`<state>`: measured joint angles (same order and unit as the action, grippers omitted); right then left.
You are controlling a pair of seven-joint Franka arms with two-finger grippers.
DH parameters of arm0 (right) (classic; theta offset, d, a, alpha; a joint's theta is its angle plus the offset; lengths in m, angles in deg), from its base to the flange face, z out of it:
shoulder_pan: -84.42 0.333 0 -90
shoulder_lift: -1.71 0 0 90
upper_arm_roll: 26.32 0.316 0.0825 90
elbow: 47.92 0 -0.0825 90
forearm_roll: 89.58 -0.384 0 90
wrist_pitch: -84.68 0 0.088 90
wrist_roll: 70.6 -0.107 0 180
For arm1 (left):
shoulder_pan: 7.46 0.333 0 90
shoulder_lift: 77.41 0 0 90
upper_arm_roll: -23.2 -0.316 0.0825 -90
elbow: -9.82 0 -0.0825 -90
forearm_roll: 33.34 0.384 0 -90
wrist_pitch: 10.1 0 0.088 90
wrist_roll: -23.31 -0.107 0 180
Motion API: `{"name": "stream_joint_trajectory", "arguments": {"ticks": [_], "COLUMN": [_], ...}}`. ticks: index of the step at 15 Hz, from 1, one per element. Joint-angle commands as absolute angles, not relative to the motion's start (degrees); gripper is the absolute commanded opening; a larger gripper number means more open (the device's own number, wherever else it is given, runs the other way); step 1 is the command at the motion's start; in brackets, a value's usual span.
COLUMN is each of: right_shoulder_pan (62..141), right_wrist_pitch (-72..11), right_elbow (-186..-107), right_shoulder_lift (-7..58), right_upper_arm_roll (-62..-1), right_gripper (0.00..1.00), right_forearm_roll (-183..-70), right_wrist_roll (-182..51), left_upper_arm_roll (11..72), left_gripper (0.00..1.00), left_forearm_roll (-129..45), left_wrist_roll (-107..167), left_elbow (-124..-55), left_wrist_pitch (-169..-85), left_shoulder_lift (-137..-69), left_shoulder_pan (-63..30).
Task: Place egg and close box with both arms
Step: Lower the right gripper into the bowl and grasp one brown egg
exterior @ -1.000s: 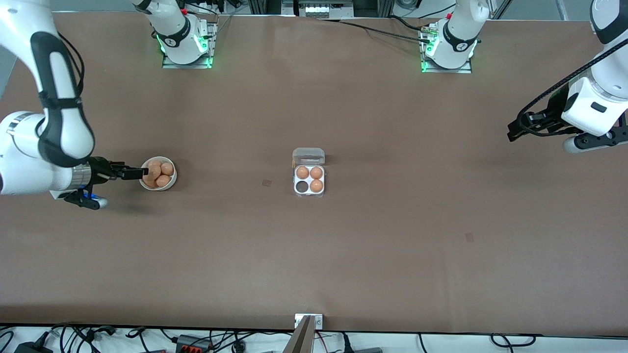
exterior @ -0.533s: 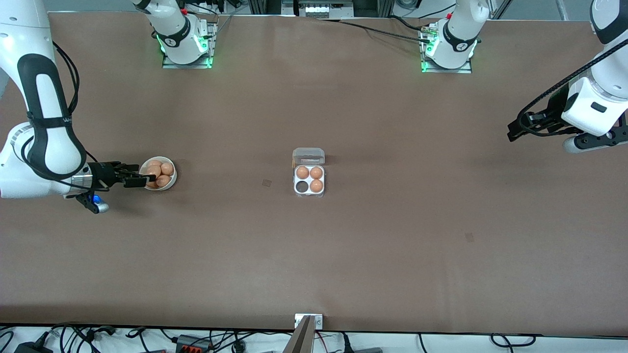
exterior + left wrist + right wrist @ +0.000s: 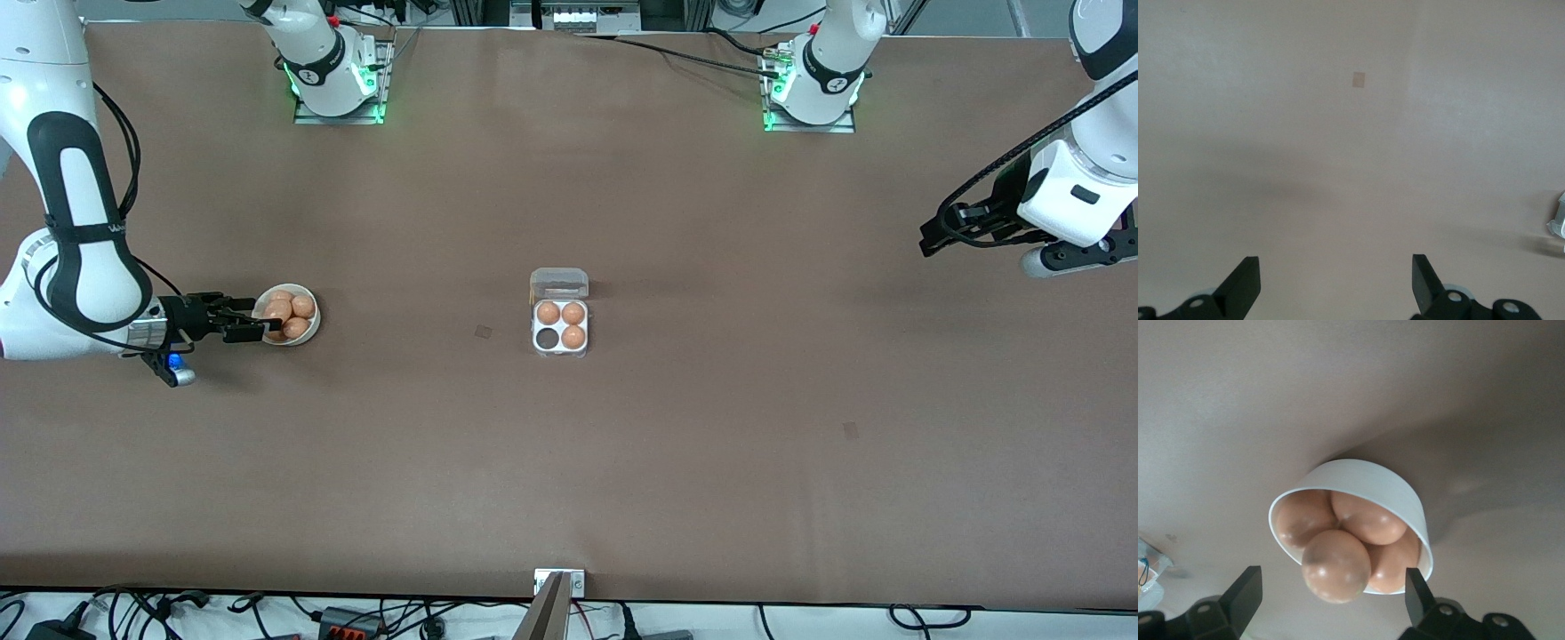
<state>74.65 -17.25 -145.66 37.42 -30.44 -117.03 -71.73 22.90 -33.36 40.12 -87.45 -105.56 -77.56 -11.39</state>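
Reaching in from the right arm's end of the table, the right arm's black two-finger gripper hangs at the rim of a round white bowl heaped with smooth orange-brown eggs; its fingers stand wide apart on either side of the topmost egg without touching it, so nothing is held. Near the middle of the brown table sits the small square clear-plastic egg carton, its hinged transparent lid lying open on the side farther from the front camera. Three of its four cells hold eggs, and the cell nearer the camera toward the right arm's end shows dark. At the other end the left arm waits, its black gripper spread wide over bare table.
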Motion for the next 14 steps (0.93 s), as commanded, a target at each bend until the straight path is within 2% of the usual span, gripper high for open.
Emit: {"name": "stream_joint_trajectory", "arguments": {"ticks": [1,9,13,14], "right_shoulder_pan": [73.78,73.78,73.78,73.78], "right_wrist_pitch": [-16.49,-15.78,-15.61,-15.61], "right_elbow": [-144.77,-144.77,-144.69,-144.77], "right_shoulder_lift": [38.27,38.62,38.71,38.71], "right_upper_arm_roll": [-30.02,-30.02,-30.02,-30.02], "right_gripper": [0.88,0.81,0.54,0.5], "right_forearm_roll": [-118.23,-119.02,-119.02,-119.02], "right_wrist_roll": [-72.27,-73.85,-73.76,-73.68], "left_upper_arm_roll": [23.03,23.03,23.03,23.03], "left_gripper": [1.0,1.0,1.0,1.0], "left_forearm_roll": [-33.69,-33.69,-33.69,-33.69], "left_wrist_roll": [39.13,39.13,39.13,39.13], "left_elbow": [-88.09,-88.09,-88.09,-88.09], "left_wrist_pitch": [-105.9,-105.9,-105.99,-105.99], "left_shoulder_lift": [-76.62,-76.62,-76.62,-76.62], "left_shoulder_pan": [-10.97,-10.97,-10.97,-10.97]}}
